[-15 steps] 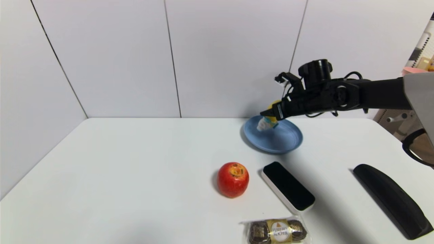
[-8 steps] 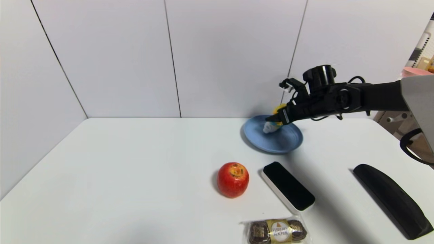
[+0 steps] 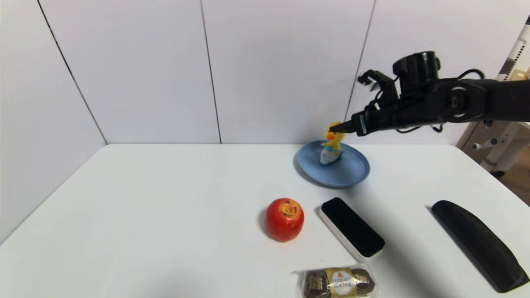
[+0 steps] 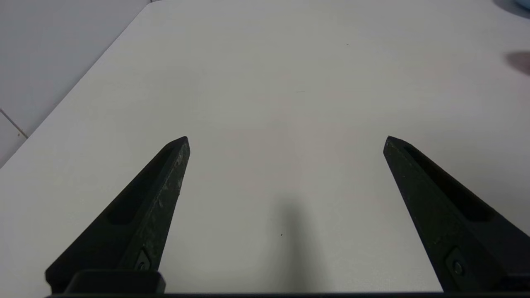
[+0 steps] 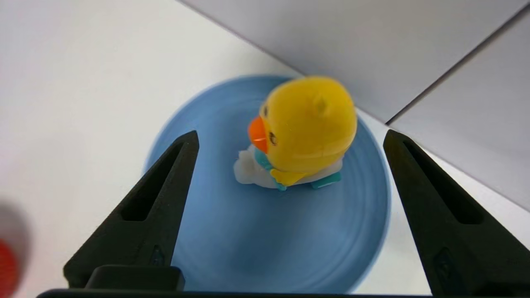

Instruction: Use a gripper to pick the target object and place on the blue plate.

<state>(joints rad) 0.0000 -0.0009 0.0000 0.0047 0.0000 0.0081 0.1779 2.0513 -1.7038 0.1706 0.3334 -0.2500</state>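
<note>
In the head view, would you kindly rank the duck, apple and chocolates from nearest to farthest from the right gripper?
1. Duck, on the blue plate, just under the right gripper.
2. Apple, mid-table, nearer the robot.
3. Chocolates, at the table's near edge.

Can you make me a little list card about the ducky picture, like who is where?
duck: yellow duck toy standing upright on the blue plate
plate spot: far side of the white table, near the wall
right gripper: open, above the plate, not touching the duck
left gripper: open, over bare table, holding nothing
other things: red apple, black and white box, long black case, pack of chocolates
job: the duck is on the plate
</note>
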